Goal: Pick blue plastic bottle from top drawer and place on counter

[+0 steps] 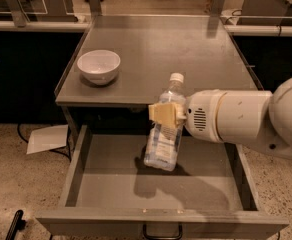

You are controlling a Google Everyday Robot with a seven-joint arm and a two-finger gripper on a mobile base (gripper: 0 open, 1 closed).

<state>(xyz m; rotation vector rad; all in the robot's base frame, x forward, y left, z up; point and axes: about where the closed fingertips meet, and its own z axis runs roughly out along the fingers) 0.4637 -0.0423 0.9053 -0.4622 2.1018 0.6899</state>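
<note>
A fat white robot arm with a pale yellow gripper

The arm (251, 116) is smooth, white and round like a thick pipe, and it swells into a big round lump at the right edge. Its end cap has a small patch of dark slits (200, 119), like a tiny vent. The gripper (164, 115) at the tip has blocky, pale yellow fingers (159, 112). It sits above the open top drawer (77, 164), closed around the blue plastic bottle (162, 148).
</note>
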